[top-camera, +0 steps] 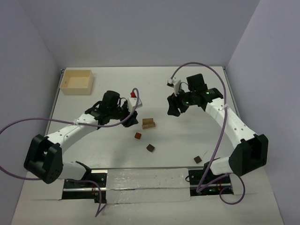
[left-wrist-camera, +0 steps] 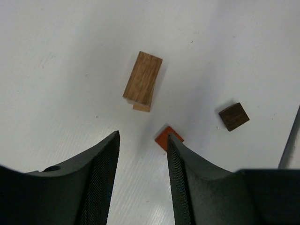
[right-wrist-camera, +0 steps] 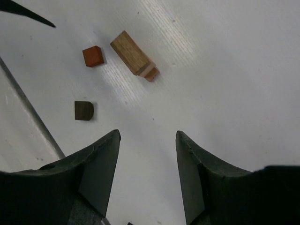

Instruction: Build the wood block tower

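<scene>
Top external view: nearest the arm bases, a small dark brown wooden block (top-camera: 198, 159) lies on the white table (top-camera: 154, 89), close to the right arm's base. Farther in, a second dark brown wooden block (top-camera: 150, 148) and a small reddish-brown wooden cube (top-camera: 138, 136) lie apart from each other near the table's middle. Just beyond them is the wood block tower (top-camera: 148, 123), so far only a tan wooden bar lying flat on a paler piece that pokes out at one end.

The two arms reach in from either side of this low stack. In the left wrist view, the left gripper (left-wrist-camera: 143, 136) hovers over bare table with its jaws spread and nothing between them. The reddish cube shows partly behind one fingertip, and the stack is a little farther on. In the right wrist view, the right gripper (right-wrist-camera: 148, 133) is likewise spread and empty, well short of the stack.

Farthest away, a pale square wooden box (top-camera: 76, 81) sits in the far left corner.
</scene>
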Motion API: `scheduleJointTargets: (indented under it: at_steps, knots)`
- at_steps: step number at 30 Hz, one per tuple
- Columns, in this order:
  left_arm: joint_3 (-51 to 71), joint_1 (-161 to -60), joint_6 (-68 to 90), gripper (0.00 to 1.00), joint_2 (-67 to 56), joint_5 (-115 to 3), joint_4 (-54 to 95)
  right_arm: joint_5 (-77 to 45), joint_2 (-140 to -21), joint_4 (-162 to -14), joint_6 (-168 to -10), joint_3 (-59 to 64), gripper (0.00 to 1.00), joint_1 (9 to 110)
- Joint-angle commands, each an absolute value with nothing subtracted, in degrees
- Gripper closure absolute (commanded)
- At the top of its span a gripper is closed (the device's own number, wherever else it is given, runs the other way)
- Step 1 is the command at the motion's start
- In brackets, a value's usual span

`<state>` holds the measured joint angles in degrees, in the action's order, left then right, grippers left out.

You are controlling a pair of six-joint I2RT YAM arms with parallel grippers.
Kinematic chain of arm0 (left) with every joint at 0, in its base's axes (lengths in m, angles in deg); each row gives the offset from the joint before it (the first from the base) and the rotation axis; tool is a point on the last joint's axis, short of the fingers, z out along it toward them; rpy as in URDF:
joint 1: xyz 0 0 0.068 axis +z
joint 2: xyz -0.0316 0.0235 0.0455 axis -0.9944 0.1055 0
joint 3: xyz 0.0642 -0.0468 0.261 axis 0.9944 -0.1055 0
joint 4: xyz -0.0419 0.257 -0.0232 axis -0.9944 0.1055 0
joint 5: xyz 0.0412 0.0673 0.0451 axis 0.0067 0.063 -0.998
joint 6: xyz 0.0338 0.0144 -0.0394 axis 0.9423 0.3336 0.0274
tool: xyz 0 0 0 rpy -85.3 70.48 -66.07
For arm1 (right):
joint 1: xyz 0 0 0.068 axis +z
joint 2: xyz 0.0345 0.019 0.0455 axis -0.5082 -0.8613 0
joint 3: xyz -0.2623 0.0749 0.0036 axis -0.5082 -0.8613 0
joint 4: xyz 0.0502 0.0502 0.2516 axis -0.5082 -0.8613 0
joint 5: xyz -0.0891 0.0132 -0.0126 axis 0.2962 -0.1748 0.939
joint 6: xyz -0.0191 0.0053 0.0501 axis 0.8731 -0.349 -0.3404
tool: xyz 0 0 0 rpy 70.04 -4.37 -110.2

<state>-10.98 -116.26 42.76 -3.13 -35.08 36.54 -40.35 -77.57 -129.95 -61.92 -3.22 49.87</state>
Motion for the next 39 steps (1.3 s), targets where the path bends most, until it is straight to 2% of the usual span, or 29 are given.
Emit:
scheduleJointTargets:
  at_steps: [1, 7, 15, 17, 22, 24, 26, 32, 39]
  knots:
    - [-8.2, -109.1, 40.0, 0.49, -7.5, -27.1, 40.4, -33.8, -81.6, -125.8, -64.6, -1.3, 0.55, 54.7]
    - [-7.7, -100.5, 35.6, 0.5, -11.8, -25.4, 41.6, -34.9, -84.1, -122.2, -65.8, -7.9, 0.82, 62.4]
    - [-7.4, -97.2, 33.2, 0.48, -12.4, -26.1, 40.1, -33.6, -88.6, -117.8, -69.0, -9.9, 0.87, 65.6]
    - [-7.2, -97.2, 33.3, 0.48, -11.9, -25.9, 40.1, -32.1, -89.7, -117.0, -70.5, -10.3, 0.83, 65.5]
    - [-6.8, -97.1, 33.5, 0.47, -11.1, -25.4, 40.2, -29.4, -90.5, -114.8, -72.7, -12.4, 0.54, 65.6]
    - [-6.7, -97.1, 33.7, 0.47, -10.9, -25.0, 40.3, -30.0, -90.1, -114.7, -71.0, -13.1, 0.26, 65.3]
    - [-6.7, -97.1, 34.1, 0.47, -10.8, -24.7, 40.4, -33.1, -88.5, -114.6, -67.2, -13.7, 0.1, 64.9]
    - [-6.0, -97.0, 35.3, 0.47, -10.1, -24.3, 41.1, -35.5, -87.7, -117.2, -54.3, -11.1, 0.07, 62.7]
    - [-5.1, -97.1, 36.9, 0.46, -9.5, -23.1, 42.1, -40.7, -90.3, -126.6, -22.6, -6.1, 0.06, 57.9]
